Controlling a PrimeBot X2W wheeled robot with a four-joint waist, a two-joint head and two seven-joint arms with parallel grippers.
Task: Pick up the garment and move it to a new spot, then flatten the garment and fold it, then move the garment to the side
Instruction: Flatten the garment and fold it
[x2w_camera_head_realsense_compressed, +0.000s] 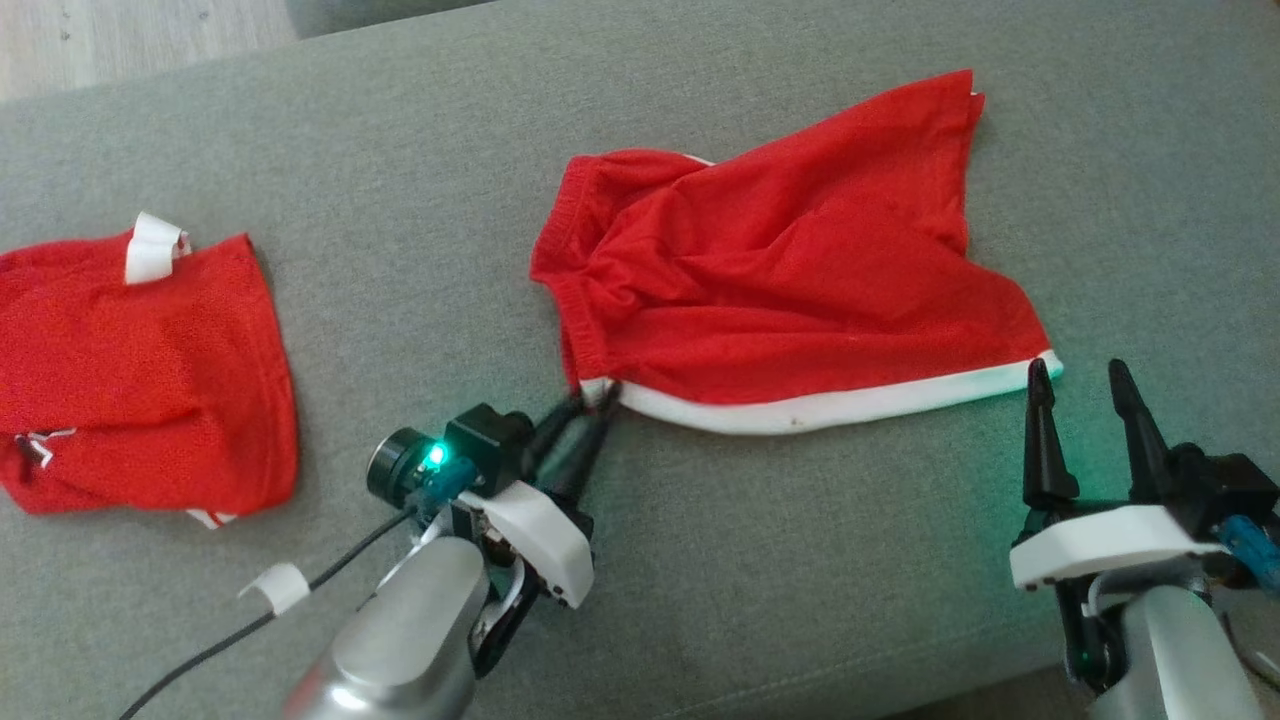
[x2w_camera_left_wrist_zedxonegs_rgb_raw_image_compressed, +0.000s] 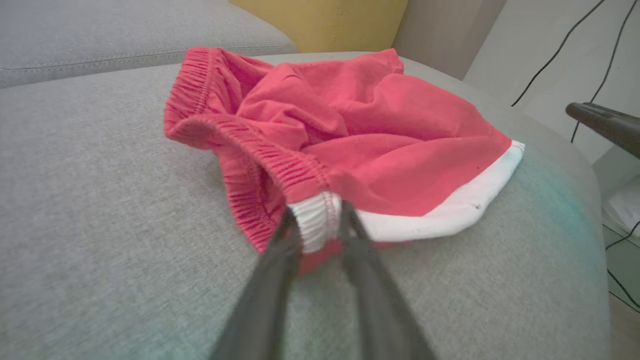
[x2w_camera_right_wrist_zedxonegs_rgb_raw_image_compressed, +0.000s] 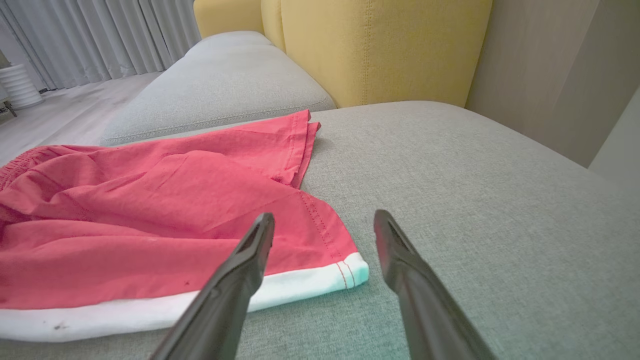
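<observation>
The red shorts (x2w_camera_head_realsense_compressed: 790, 270) lie rumpled on the grey sofa cushion (x2w_camera_head_realsense_compressed: 700, 580), white hem toward the robot. The left gripper (x2w_camera_head_realsense_compressed: 595, 397) pinches their white-trimmed waistband corner. The right gripper (x2w_camera_head_realsense_compressed: 1078, 372) stands spread just beside the hem's other corner. Another red garment (x2w_camera_head_realsense_compressed: 140, 380) lies well apart.

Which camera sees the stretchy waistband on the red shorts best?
The left wrist view: the waistband is close, its gathered elastic clear. The head view shows it smaller, along the shorts' left end. The right wrist view catches a bit at its left edge.
</observation>
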